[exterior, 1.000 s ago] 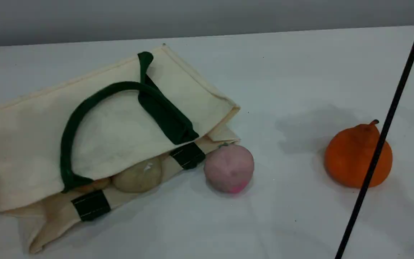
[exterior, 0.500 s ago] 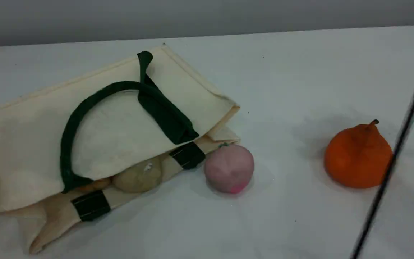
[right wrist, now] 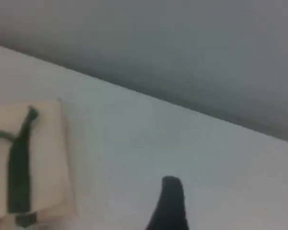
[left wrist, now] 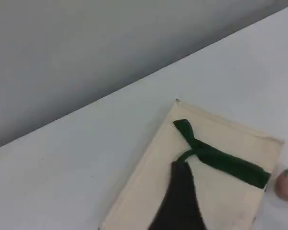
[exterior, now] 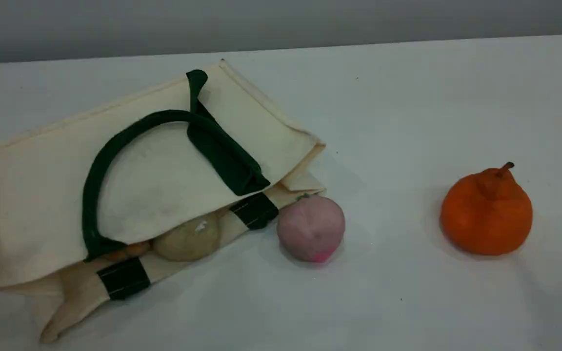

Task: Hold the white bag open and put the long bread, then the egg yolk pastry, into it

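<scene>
Long bread mostly hidden inside white bag lying flat on counter, egg yolk pastry at bag mouth, half covered, both end effectors released, holding nothing, one dark fingertip visible per wrist view.

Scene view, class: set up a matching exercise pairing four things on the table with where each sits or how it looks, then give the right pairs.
Things:
1. white bag
2. egg yolk pastry
3. pink ball
4. orange fruit

Descriptions:
A. alone at the table's right
B. lying flat, green handle on top
C. just outside the bag's mouth
D. peeking out of the bag's mouth

Pairs: 1-B, 2-D, 3-C, 4-A
</scene>
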{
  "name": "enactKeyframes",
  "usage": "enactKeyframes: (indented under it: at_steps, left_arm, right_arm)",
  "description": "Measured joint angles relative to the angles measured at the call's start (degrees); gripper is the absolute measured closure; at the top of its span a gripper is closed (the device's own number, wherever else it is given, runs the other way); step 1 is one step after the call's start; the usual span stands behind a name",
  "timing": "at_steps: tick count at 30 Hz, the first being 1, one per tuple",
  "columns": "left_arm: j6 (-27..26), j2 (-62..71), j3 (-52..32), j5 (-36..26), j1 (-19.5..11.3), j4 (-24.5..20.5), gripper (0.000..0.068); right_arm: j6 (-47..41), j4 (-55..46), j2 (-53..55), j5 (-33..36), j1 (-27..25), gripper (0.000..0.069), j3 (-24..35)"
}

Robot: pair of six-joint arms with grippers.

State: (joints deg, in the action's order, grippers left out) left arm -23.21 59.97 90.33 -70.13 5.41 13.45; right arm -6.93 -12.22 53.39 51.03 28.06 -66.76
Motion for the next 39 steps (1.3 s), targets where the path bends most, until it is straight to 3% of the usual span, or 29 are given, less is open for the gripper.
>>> enactKeyframes:
  at_steps: [9, 15, 29, 39]
  left_arm:
    - [0.1, -17.4, -14.3, 0.1, 0.0, -0.1, 0.0141]
    - [3.8, -29.7, -25.4, 0.1, 0.0, 0.2, 0.0141]
    - [6.3, -49.0, -47.2, 0.2, 0.0, 1.9, 0.0141]
    - [6.3, -49.3, -57.5, 3.0, 0.0, 1.5, 0.0141]
  right_arm:
    - [5.8, 4.5, -14.7, 9.5, 0.0, 0.0135, 0.1]
    - [8.1, 10.2, -24.7, 16.7, 0.0, 0.0135, 1.4]
    - [13.4, 15.8, -51.7, 11.4, 0.0, 0.0135, 27.6]
    - [13.1, 17.5, -53.4, 11.3, 0.0, 0.0135, 37.3]
